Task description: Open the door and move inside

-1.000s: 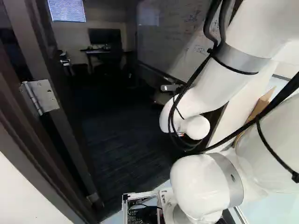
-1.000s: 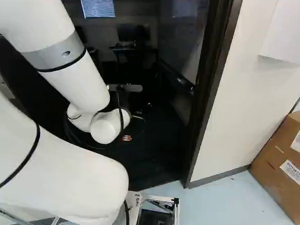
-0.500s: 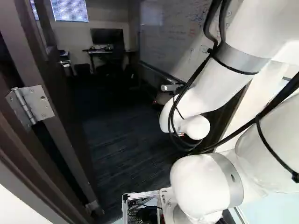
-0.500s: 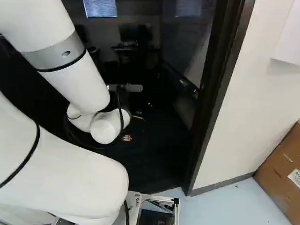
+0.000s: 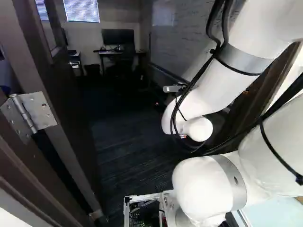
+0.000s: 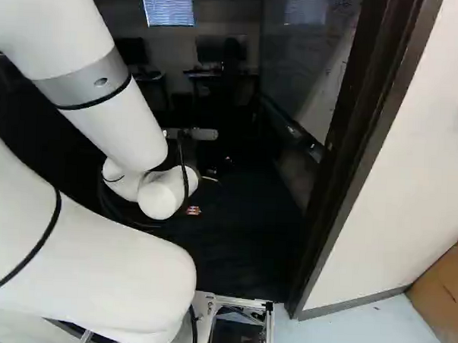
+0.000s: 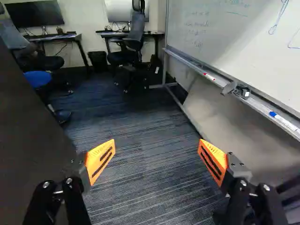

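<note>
The dark door (image 5: 71, 109) stands swung inward at the left of the left base view, its metal hinge (image 5: 29, 114) showing on the near edge. Past the doorway lies a dark carpeted floor (image 5: 128, 151). In the right base view the door frame (image 6: 367, 147) rises right of the arm. The gripper is hidden behind the arm's wrist in both base views. In the wrist view my gripper (image 7: 156, 157) is open, its orange-padded fingers wide apart over carpet. Beside one finger is the dark door panel (image 7: 28, 136); nothing sits between the fingers.
A whiteboard (image 7: 234, 33) with a marker tray runs along one side of the room. Desks (image 7: 131, 34), a chair (image 7: 129, 47), a blue stool (image 7: 37, 78) and a bin (image 7: 98, 61) stand further in. Outside, a cardboard box (image 6: 444, 295) is by the white wall (image 6: 418, 195).
The base has moved forward into the doorway and turned a little left; the hinge and frame shift and look nearer. The arm holds its pose against its lowest joint.
</note>
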Controlling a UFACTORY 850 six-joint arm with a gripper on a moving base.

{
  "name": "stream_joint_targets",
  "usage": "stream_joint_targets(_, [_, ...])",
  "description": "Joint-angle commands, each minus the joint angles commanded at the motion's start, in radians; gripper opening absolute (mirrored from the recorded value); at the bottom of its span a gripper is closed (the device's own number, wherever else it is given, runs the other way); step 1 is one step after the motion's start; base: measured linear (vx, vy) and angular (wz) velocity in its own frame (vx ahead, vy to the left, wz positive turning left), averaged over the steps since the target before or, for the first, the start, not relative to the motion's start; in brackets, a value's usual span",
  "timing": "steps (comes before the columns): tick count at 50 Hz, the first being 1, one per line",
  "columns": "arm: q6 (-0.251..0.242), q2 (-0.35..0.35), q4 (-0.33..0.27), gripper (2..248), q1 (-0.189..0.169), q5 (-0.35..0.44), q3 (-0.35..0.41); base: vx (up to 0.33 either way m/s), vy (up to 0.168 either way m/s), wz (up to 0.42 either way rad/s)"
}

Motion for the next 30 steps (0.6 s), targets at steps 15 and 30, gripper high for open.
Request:
stream_joint_targets(15, [0.0, 0.0, 0.0, 247, 0.0, 0.0, 0.0, 0.138, 0.019, 0.164])
stream_joint_targets(30, [0.0, 0.0, 0.0, 247, 0.0, 0.0, 0.0, 0.136, 0.007, 0.203])
